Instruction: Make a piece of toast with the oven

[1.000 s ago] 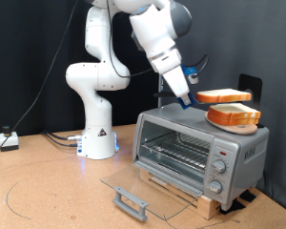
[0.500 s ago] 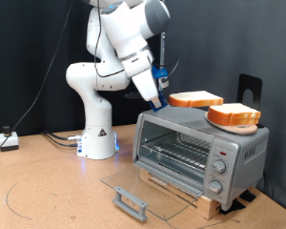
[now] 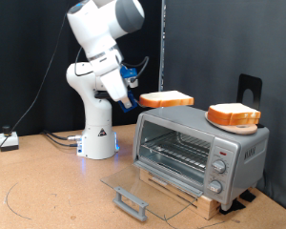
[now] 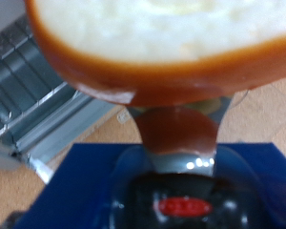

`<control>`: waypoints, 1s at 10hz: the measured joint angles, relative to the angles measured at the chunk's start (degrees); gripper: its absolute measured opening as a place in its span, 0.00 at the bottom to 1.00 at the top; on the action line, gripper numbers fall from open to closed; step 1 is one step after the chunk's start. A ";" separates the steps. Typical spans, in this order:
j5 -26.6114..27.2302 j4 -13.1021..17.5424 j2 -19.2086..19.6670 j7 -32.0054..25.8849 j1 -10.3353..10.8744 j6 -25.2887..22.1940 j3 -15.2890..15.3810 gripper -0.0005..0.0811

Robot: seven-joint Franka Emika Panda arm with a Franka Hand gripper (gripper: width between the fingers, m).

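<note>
The piece of toast (image 3: 166,98), pale on top with a tan-brown crust, hangs level in the air near the oven's top corner on the exterior view's left. My gripper (image 3: 135,99) is shut on the handle of a spatula that carries it. In the wrist view the toast (image 4: 162,43) fills the upper part of the frame, with the spatula (image 4: 176,134) under its crust. The silver-grey oven (image 3: 195,145) stands on a wooden base with its glass door (image 3: 143,186) dropped open, the grey bar handle (image 3: 130,201) lying near the table and the wire rack (image 3: 176,153) showing inside. Two knobs (image 3: 220,164) line its front.
A second bread slice on a round pinkish-beige plate (image 3: 233,116) sits on top of the oven. A black stand (image 3: 249,89) rises behind it. The white arm base (image 3: 97,141) stands at the exterior view's left, with cables (image 3: 57,139) and a small box (image 3: 7,141) on the table.
The arm has carried the toast from above the plated slice toward the exterior view's left, at about the same height. The plated slice and oven have not moved.
</note>
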 joint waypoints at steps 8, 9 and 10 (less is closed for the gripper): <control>-6.06 -3.02 0.71 -12.96 -3.40 0.52 -5.07 0.49; -7.64 -5.13 1.05 -14.37 -3.49 3.74 -5.02 0.49; -8.46 -7.12 1.84 -15.35 -3.56 7.50 -4.95 0.49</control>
